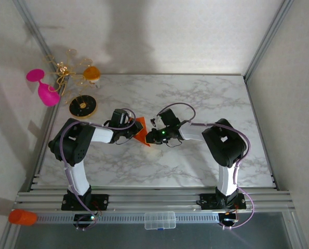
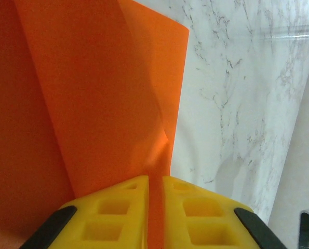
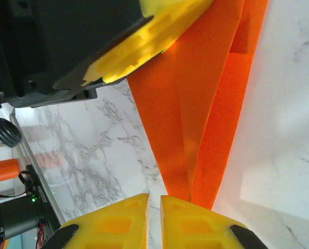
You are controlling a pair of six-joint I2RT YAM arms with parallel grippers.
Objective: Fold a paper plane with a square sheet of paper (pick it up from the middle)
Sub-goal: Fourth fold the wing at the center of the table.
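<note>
White marble table (image 1: 196, 104), pale walls, and a metal rail along the near edge. On that rail a stubby orange cylinder (image 1: 23, 217) lies at the near left. A small clear plastic box (image 1: 160, 220) sits midway along it; I cannot tell what it holds.

In the middle of the table, between my two arms, the orange paper (image 1: 142, 134) lies on the surface, folded to a long narrow shape with a centre crease. My left pincer (image 2: 154, 182) is at one end of it, pads nearly together on the fold. My right pincer (image 3: 154, 199) has its pads nearly together at the pointed end. The paper's tip meets one pad, but I cannot tell whether it is actually pinched.

I judge the sheet nearly weightless, limp away from its creases, easy to crumple or tear, and smooth enough to slip. The stiff creased spine is the place to grip.

At the far left stand a round dark disc (image 1: 83, 106), a pink plastic goblet (image 1: 44, 88) tipped over, and an orange-and-white cup (image 1: 92, 73), contents unseen.
</note>
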